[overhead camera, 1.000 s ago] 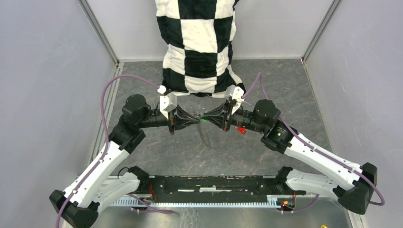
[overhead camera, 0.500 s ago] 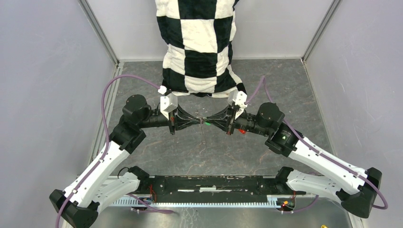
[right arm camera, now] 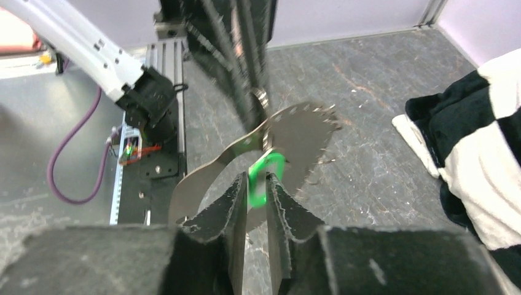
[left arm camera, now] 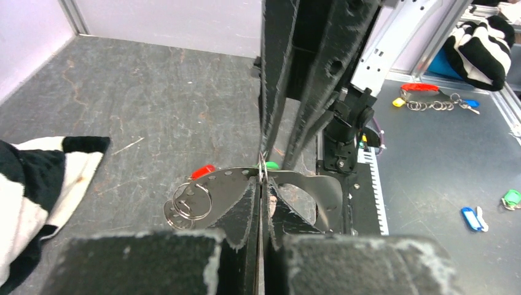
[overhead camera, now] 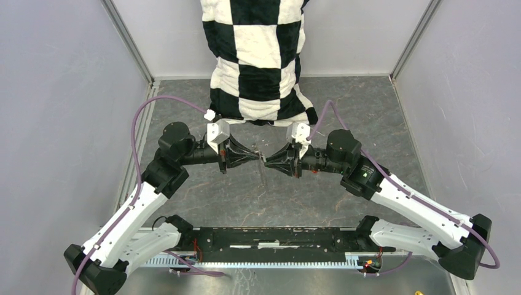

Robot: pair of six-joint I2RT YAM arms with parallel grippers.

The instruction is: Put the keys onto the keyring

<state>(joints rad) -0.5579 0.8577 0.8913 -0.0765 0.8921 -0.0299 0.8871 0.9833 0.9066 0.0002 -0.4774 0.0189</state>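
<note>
My left gripper (left arm camera: 262, 184) is shut on the keyring (left arm camera: 319, 184), a silvery loop that shows as a perforated metal band. It hangs edge-on below the fingertips in the top view (overhead camera: 264, 175). Two small rings (left arm camera: 187, 203) dangle at its left end. My right gripper (right arm camera: 258, 184) meets the left gripper (overhead camera: 259, 155) tip to tip. Its jaws are nearly together, letting go of the green key's head (right arm camera: 265, 178) right against the keyring (right arm camera: 301, 132). The red key's head (left arm camera: 203, 171) peeks over the band's far edge. Both key blades are hidden.
A black-and-white checkered cloth (overhead camera: 258, 55) lies at the back of the table. The arms' base rail (overhead camera: 270, 236) runs along the near edge. On the metal surface beyond it lie other tags: a red one with rings (left arm camera: 424, 89), blue ones (left arm camera: 472, 218) and a green one (left arm camera: 510, 198).
My right gripper has moved down a little and turned. The green head no longer shows from above, but a bit of the red one still does. The left arm has held still.
</note>
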